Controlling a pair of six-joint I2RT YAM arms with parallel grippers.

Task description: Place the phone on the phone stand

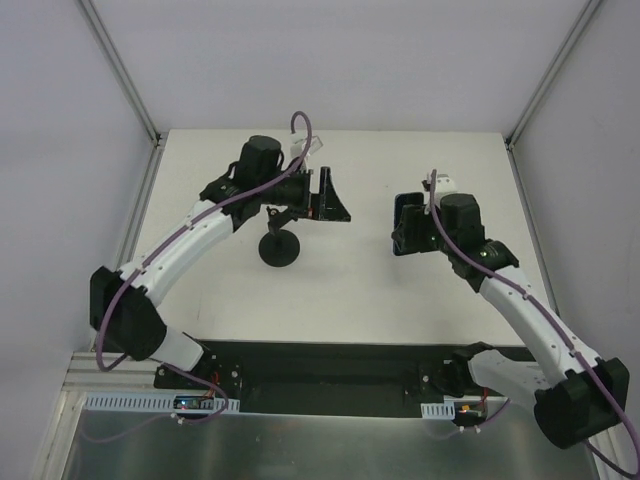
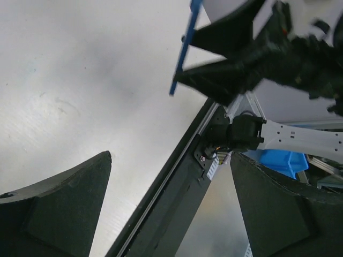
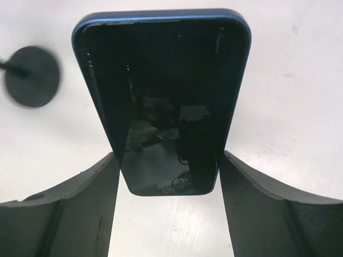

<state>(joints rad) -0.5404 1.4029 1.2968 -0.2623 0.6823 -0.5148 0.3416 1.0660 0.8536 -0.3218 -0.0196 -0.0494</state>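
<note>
The phone (image 3: 161, 101), a dark glossy slab with a blue rim, sits between the fingers of my right gripper (image 3: 169, 158), which is shut on its lower sides. In the top view that gripper (image 1: 406, 226) is right of centre, facing left. The phone stand (image 1: 279, 249) stands at mid-table on its round disc base with a thin stem; its base also shows in the right wrist view (image 3: 32, 76). My left gripper (image 1: 337, 196) is open and empty, just right of the stand's top. In the left wrist view (image 2: 170, 156) the phone's blue edge (image 2: 185, 48) shows ahead.
The white table (image 1: 350, 290) is enclosed by white walls at the back and sides. A dark rail (image 1: 330, 375) runs along its near edge by the arm bases. A blue bin (image 2: 278, 160) lies beyond the table in the left wrist view.
</note>
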